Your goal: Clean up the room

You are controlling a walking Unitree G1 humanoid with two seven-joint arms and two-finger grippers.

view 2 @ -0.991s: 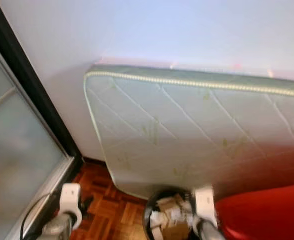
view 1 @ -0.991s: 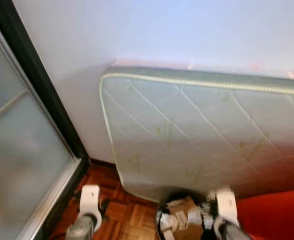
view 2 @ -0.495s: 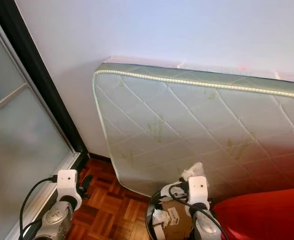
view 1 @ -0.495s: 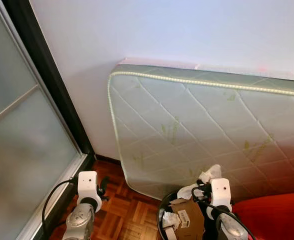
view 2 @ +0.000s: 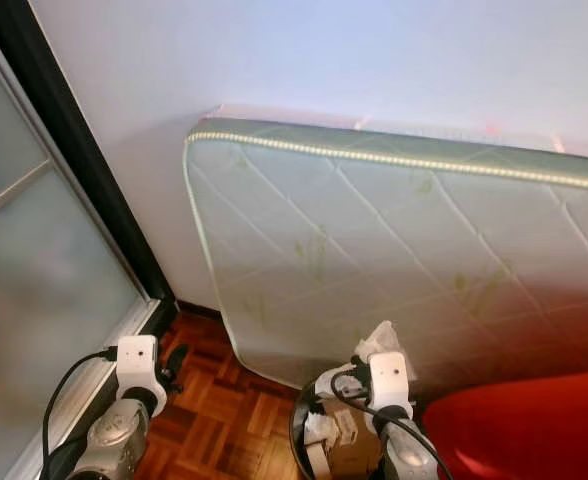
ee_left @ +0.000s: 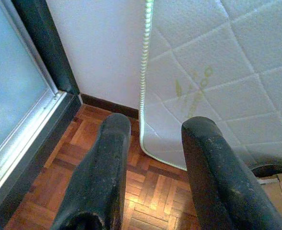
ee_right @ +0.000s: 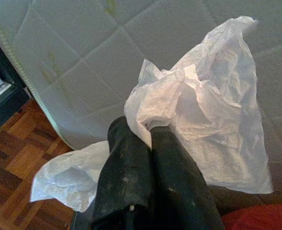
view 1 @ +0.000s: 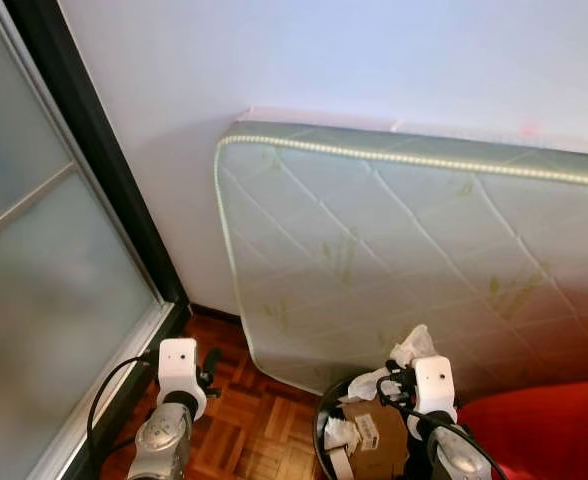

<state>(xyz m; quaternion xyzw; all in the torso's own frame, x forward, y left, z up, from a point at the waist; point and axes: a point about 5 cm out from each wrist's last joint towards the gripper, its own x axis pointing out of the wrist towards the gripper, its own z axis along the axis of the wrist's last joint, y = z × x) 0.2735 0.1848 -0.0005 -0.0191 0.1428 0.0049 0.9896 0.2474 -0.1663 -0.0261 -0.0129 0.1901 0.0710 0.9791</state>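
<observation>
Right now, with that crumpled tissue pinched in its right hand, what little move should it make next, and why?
Probably open the right hand. It is shut on the white tissue and sits just over the black bin, already stuffed with cardboard and paper, so letting go should drop the tissue in.

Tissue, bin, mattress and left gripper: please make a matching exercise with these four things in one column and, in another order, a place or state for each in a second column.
Things:
1. white tissue
2. black bin
3. mattress
4. left gripper

Places or states:
A. leaning against the white wall
B. open, holding nothing
C. pinched in the right gripper
D. on the wooden floor, with cardboard and paper inside

Pairs: 1-C, 2-D, 3-A, 4-B
</observation>
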